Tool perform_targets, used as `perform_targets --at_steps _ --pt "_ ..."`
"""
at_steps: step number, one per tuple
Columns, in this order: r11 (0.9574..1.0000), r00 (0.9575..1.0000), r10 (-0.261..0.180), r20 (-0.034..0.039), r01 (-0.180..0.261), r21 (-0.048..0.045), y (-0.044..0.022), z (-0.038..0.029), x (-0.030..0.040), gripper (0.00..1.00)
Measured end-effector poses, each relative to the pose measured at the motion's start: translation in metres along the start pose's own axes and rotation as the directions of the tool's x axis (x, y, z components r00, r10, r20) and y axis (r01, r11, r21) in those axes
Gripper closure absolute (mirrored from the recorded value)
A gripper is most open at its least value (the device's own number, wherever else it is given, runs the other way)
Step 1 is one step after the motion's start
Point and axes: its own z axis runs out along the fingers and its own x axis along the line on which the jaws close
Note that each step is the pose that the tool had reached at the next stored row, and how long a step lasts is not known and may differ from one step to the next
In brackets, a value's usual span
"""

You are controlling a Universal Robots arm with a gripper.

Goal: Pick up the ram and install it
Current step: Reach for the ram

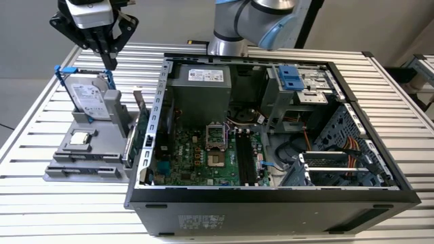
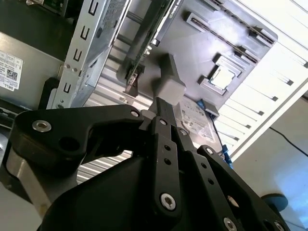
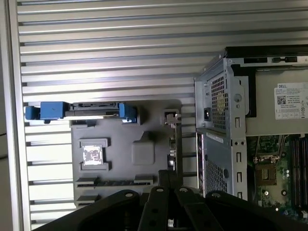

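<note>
My gripper (image 1: 109, 63) hangs high over the grey parts fixture (image 1: 62, 175) at the exterior view's left, above the upright hard drive (image 1: 89, 99). Its black fingers (image 2: 162, 103) look shut with nothing between them. The ram seems to be the thin dark strip (image 3: 113, 182) lying on edge in a slot along the fixture's front, also seen as a dark line (image 2: 230, 42) in the second wrist view. It is well apart from the gripper. The open computer case (image 1: 146, 152) holds the motherboard with its long dark memory slots (image 1: 245, 158).
A small square silver chip (image 1: 81, 137) sits on the fixture, and a green card (image 1: 137, 129) stands upright between the fixture and the case wall. A grey block (image 3: 143, 153) rises from the fixture. A power supply (image 1: 200, 84) and a drive cage (image 1: 302, 84) fill the case's far side.
</note>
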Motion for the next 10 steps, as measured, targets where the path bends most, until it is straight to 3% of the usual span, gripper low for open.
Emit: perform_targets --at_steps 10 --pt "1.0000 1.0000 -0.001 -0.0013 0.001 0.0001 -0.0010 0.0004 0.0134 1.00"
